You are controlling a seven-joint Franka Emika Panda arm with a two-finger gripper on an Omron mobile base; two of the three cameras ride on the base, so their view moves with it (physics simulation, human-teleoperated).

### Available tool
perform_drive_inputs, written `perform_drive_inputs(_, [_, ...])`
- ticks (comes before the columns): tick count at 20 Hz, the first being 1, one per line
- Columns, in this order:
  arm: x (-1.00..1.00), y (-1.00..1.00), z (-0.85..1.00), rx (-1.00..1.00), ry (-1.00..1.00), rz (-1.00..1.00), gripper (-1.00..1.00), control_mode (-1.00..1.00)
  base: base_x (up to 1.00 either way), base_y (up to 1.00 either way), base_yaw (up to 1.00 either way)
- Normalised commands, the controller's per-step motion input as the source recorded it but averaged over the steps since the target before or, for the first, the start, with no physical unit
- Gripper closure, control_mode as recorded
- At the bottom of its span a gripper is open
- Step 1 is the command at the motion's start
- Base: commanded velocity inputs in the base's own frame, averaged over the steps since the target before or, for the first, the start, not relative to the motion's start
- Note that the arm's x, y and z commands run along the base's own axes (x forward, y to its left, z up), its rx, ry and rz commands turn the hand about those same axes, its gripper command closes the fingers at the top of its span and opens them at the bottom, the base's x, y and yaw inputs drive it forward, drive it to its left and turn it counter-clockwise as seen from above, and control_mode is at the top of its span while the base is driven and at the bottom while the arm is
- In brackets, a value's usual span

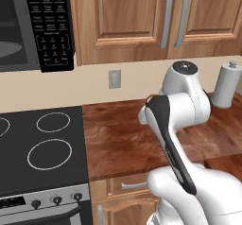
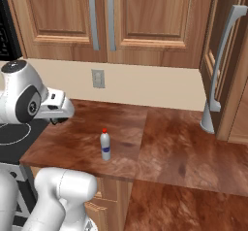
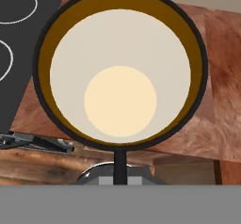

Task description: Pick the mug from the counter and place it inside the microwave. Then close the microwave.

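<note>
Item: mug [image 3: 120, 68], black outside with a pale cream inside, seen from directly above in the hand view, its rim close under the camera. It is held by the claw [image 3: 120, 164], which is closed narrowly on the handle; its thin dark stem is seen outside the mug, between the near rim and the grey fingers. The mug appears lifted clear of the bench [image 3: 216, 77], whose reddish-brown wood is seen behind and below it, with the black stovetop [image 1: 42, 143] to one side. Item: microwave [image 1: 35, 25], mounted above the stovetop, door open, dark interior visible beside the button panel; it lies up and well apart from the arm. Item: white bottle with red cap [image 2: 105, 145], standing upright on the bench, near its front edge. Item: grey canister [image 1: 227, 84], upright at the back of the bench. Hazards, as judged: the grip is taken on the thin handle only, so the mug may be tilted or slipped during a fast swing; the mug may be struck against the lower edge of the microwave opening if it is raised too little; it may be set down off-level inside and tipped; the door cannot be closed safely until the arm is withdrawn.
</note>
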Motion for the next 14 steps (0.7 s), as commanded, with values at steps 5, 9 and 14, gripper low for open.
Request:
perform_drive_inputs(5, [-0.02, 0.00, 0.00, 0.00, 0.00, -0.10, 1.00, -1.00, 0.00, 0.00, 0.00])
perform_drive_inputs(9, [0.00, 0.00, 0.00, 0.00, 0.00, 0.00, 1.00, -1.00, 0.00, 0.00, 0.00])
perform_drive_inputs(14, [0.00, 0.00, 0.00, 0.00, 0.00, 0.00, 1.00, -1.00, 0.00, 0.00, 0.00])
